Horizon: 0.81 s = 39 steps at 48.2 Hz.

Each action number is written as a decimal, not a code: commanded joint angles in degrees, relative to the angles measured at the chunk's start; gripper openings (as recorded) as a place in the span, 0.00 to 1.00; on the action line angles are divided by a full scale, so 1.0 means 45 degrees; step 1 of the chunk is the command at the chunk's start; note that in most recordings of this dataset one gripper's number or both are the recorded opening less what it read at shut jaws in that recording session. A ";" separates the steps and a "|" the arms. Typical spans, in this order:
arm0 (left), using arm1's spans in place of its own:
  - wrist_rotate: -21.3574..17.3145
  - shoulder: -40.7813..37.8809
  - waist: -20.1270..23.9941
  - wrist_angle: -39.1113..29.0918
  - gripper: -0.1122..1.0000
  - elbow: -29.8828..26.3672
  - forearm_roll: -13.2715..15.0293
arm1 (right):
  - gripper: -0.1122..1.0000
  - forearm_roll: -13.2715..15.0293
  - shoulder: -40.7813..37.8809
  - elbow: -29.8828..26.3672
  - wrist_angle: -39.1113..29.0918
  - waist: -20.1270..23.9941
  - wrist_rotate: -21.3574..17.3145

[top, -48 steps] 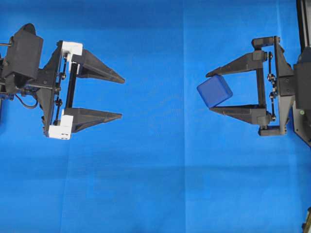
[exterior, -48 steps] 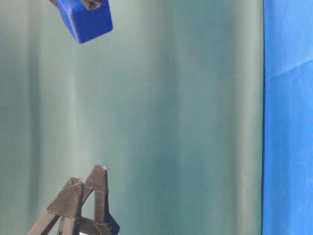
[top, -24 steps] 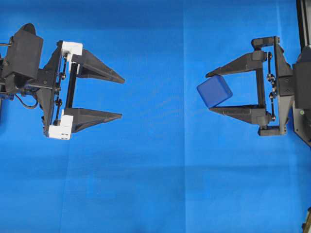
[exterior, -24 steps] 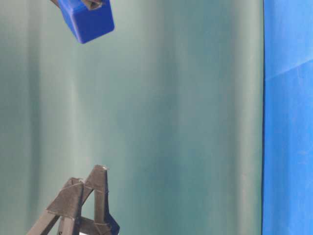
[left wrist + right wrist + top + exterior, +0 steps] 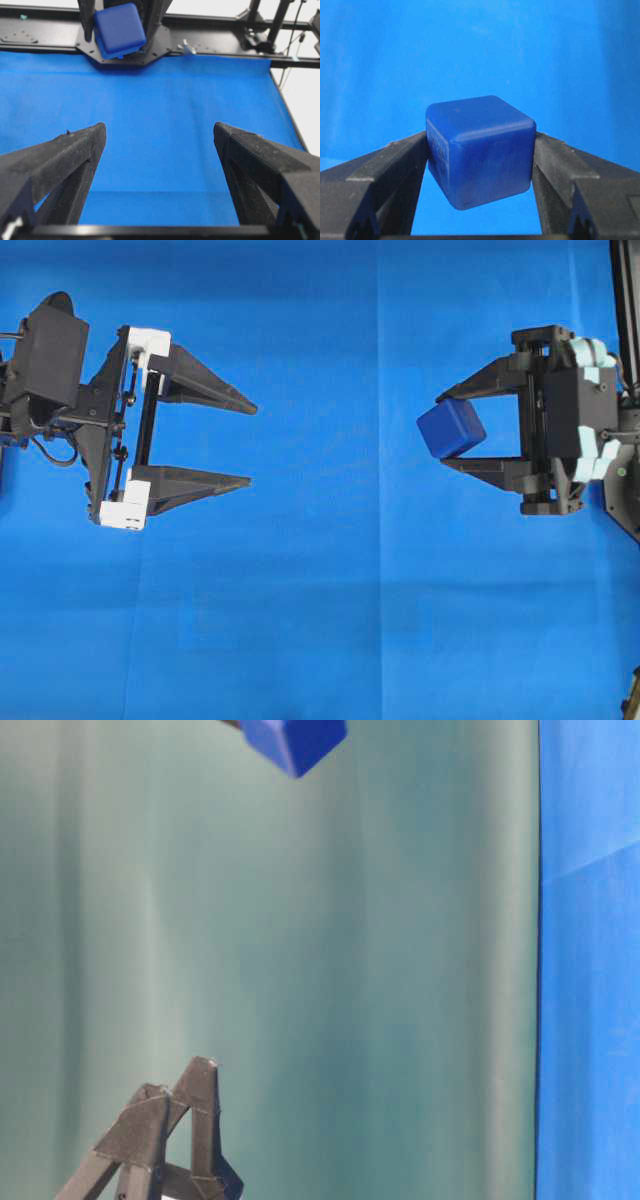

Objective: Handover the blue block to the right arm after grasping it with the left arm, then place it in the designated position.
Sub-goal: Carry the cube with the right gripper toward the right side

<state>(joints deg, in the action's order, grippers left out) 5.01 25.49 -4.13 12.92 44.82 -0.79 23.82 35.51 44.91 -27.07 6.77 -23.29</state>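
I've got the small dark-blue rounded cube [image 5: 451, 428] pinched between the pale-blue-blocked right gripper [image 5: 447, 429]'s tips, lifted above the blue cloth [image 5: 320, 620]. Setting it down, I'd lower gently and keep it square. My white-blocked left gripper [image 5: 250, 442] hangs spread wide, empty, well apart. Nothing obstructs below.

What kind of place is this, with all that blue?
Probably a robotics lab bench set up for practice tasks. A plain blue cloth covers the table, two robot grippers face each other, the left gripper open and the right gripper clamping a blue block, with black framing behind.
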 commanded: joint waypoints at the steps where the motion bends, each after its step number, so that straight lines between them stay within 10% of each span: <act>1: -0.0020 0.0059 -0.0039 0.0117 0.94 -0.0332 -0.0039 | 0.52 -0.0039 0.0039 -0.0410 0.0020 0.0020 -0.0020; 39: 0.0000 0.0059 -0.0039 0.0059 0.94 -0.0313 -0.0020 | 0.52 -0.0039 -0.0762 -0.0449 0.0410 0.0039 -0.0039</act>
<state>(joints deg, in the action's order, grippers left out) 5.01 25.49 -4.22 12.83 44.74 -0.79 23.73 32.78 44.82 -26.10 6.86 -23.38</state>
